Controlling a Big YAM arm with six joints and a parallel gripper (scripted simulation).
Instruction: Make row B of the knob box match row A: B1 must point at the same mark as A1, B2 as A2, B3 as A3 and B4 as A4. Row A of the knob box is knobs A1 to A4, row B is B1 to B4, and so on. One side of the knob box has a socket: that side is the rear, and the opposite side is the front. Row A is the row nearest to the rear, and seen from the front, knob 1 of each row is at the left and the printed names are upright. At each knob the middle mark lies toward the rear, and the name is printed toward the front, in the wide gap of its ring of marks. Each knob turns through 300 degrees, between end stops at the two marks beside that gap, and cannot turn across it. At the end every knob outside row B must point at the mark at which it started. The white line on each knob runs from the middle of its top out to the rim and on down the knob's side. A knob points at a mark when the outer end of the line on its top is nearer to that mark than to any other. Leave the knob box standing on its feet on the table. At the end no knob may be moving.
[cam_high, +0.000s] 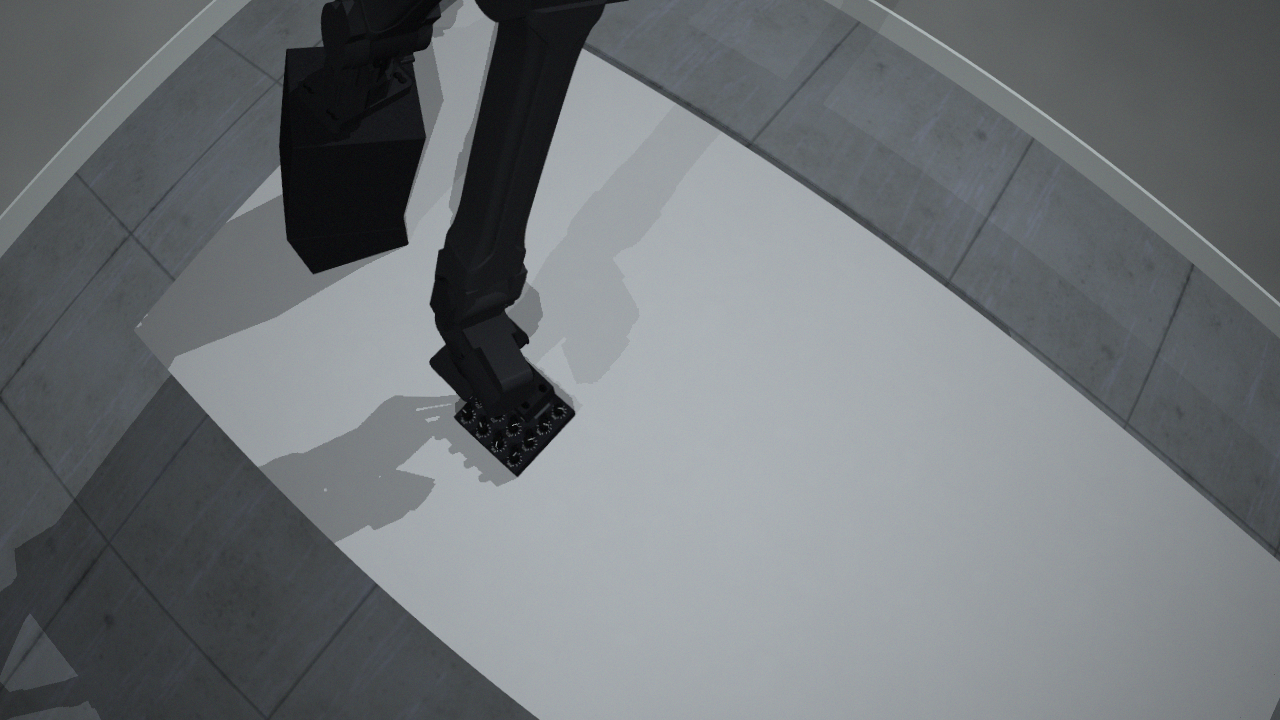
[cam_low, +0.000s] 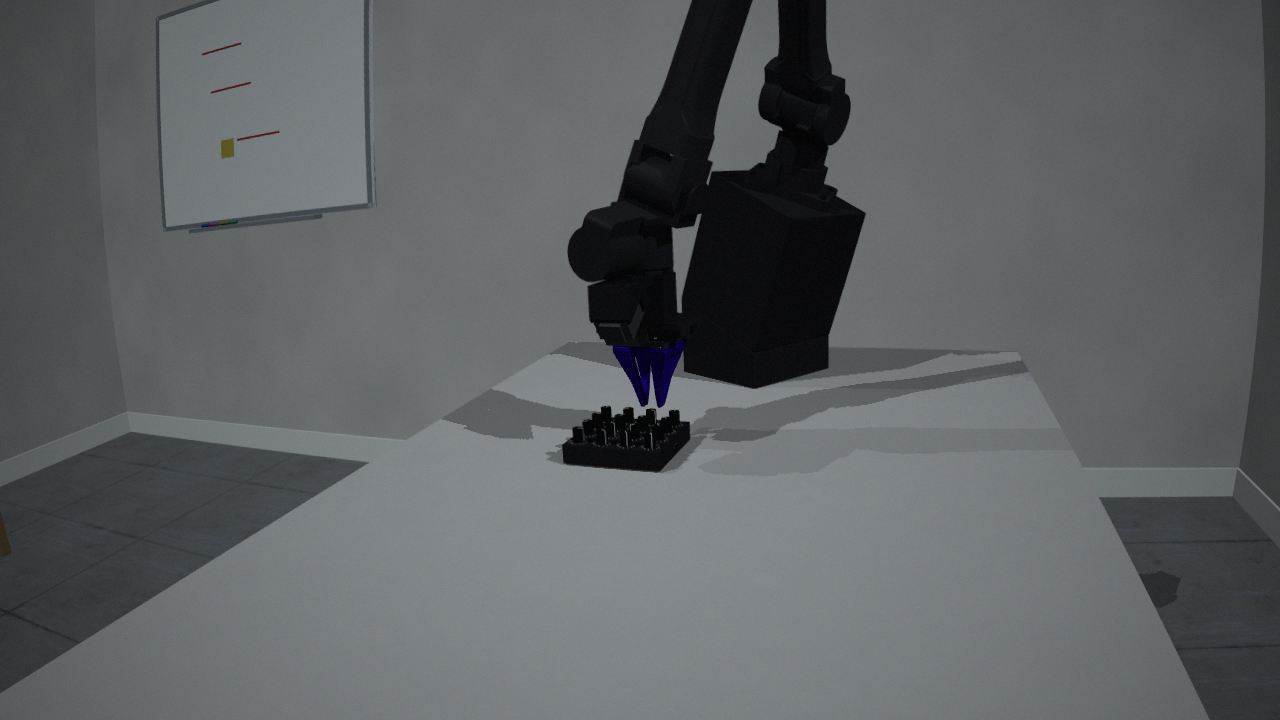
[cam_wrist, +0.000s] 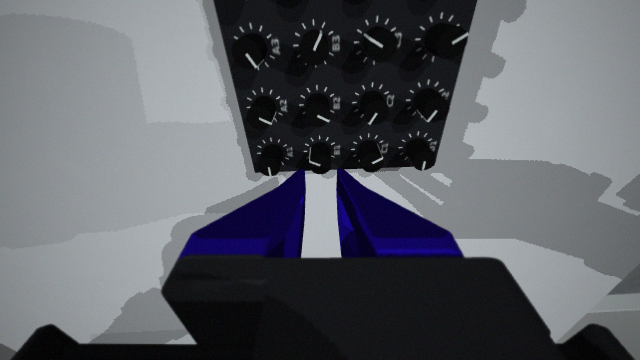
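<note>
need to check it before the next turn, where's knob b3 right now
In the wrist view, knob B3 sits near the top, left of centre, between A3 and C3.
</note>
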